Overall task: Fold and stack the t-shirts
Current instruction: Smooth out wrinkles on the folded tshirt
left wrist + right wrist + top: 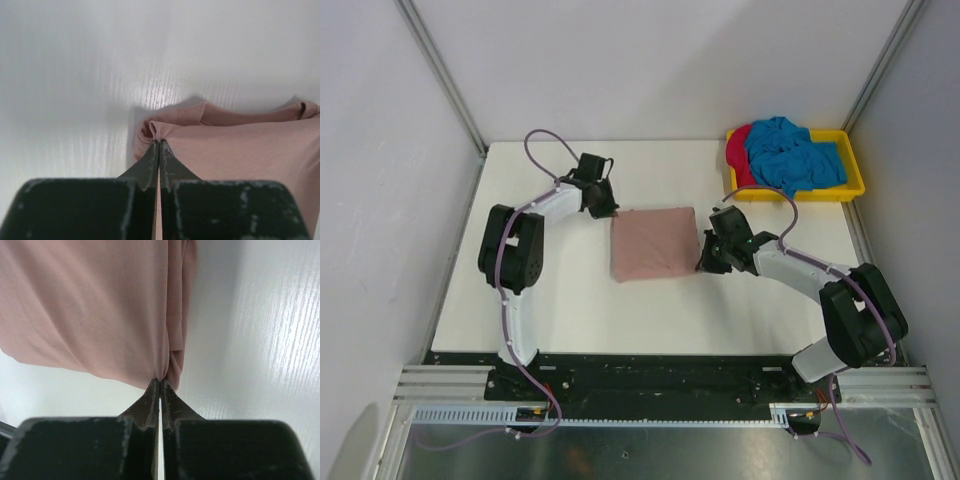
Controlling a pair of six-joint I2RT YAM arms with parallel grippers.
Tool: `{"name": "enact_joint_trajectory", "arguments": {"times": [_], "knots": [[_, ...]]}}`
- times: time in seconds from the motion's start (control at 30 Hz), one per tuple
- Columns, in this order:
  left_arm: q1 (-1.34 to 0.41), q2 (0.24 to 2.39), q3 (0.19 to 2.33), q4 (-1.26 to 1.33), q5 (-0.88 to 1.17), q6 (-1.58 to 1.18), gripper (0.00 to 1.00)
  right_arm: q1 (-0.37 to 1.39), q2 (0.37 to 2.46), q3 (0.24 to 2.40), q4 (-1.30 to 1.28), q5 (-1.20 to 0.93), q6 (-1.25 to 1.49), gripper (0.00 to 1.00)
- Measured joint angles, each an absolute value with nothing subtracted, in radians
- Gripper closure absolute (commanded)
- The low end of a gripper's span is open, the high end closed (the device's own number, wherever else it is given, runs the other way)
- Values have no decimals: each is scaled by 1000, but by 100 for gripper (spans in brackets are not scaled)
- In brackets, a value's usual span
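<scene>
We see the pink t-shirt (653,243) lying folded into a rough rectangle in the middle of the white counter (570,310), between our two arms. The left claw (609,211) sits at the shirt's far left corner. In the left wrist view its two fingers are pressed together with a small pucker of pink cloth pinched at their tips, and the rest of the shirt spreads away to the right. The right claw (704,263) sits at the shirt's near right corner. In the right wrist view its fingers are likewise closed on a bunched bit of the folded edge, with the cloth stretching away to the left. Both claws are low, at counter level. Well apart from them, in the far right corner, a yellow tray (800,195) holds a crumpled blue t-shirt (795,155) and a red t-shirt (738,150) partly under it.
</scene>
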State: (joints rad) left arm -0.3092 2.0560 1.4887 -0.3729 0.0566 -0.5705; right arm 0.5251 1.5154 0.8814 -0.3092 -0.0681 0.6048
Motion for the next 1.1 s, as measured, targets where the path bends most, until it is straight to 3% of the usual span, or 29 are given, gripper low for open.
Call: {"name": "enact_joint_trajectory", "arguments": {"times": [0.1, 0.23, 0.37, 0.77, 1.1], "knots": [[-309, 2075, 1509, -375, 72, -555, 97, 522, 1508, 875, -311, -67, 602, 100], [-309, 2089, 1518, -376, 114, -538, 67, 522, 1523, 861, -311, -70, 602, 100], [-307, 2040, 1444, -353, 127, -530, 55, 522, 1561, 856, -307, -77, 603, 100], [-364, 1481, 930, -361, 123, -559, 64, 522, 1579, 850, -294, -87, 622, 100], [-513, 1469, 831, -350, 128, -597, 66, 522, 1579, 849, -293, -88, 629, 100]]}}
